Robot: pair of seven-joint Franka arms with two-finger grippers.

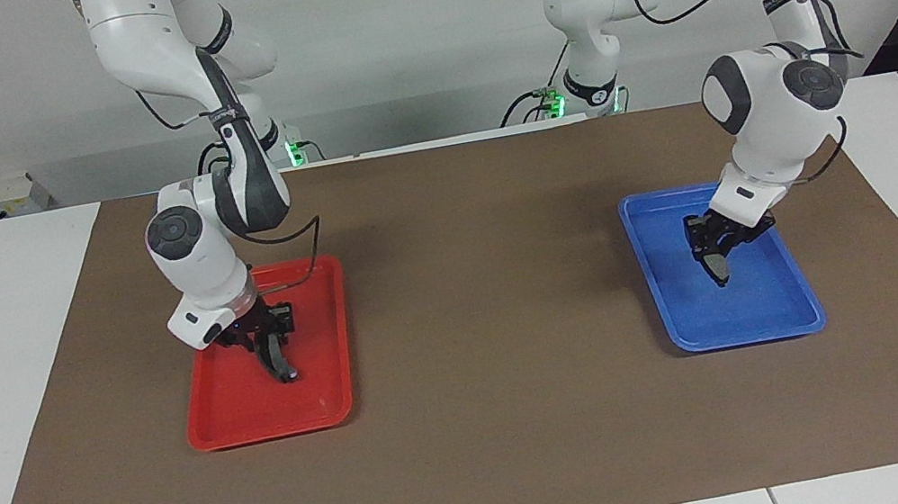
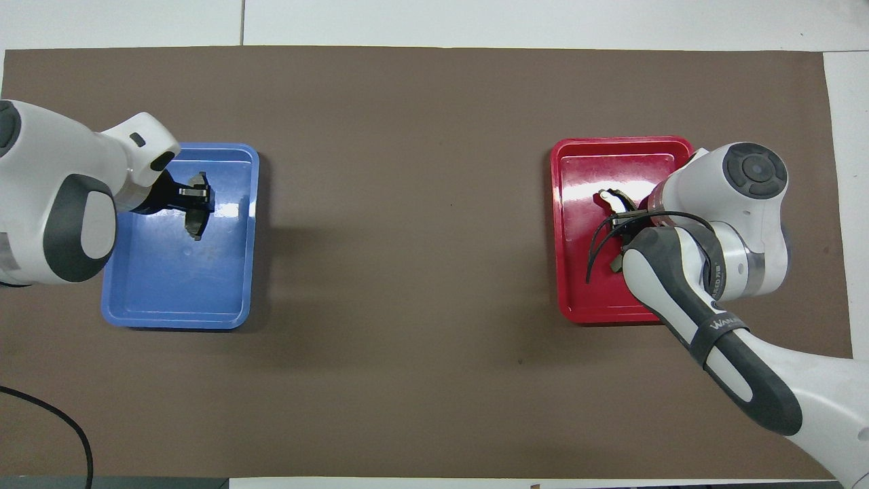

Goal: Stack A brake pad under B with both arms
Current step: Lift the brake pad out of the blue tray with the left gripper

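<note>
My left gripper (image 1: 711, 245) is over the blue tray (image 1: 746, 337) and is shut on the short dark grey brake pad A (image 1: 718, 269), which hangs from the fingers with its lower tip well above the tray floor. In the overhead view the gripper (image 2: 192, 201) and pad (image 2: 196, 223) are over the tray (image 2: 170, 319). My right gripper (image 1: 266, 330) is over the red tray (image 1: 260, 430) and is closing on the curved black piece B (image 1: 279, 364), on edge, lower end at the tray floor. In the overhead view my right arm hides most of B (image 2: 614, 200).
Both trays lie on a brown mat (image 1: 476, 302) on the white table, the blue one toward the left arm's end, the red one (image 2: 584, 312) toward the right arm's end. A black cable (image 2: 54, 421) lies at the mat's near corner.
</note>
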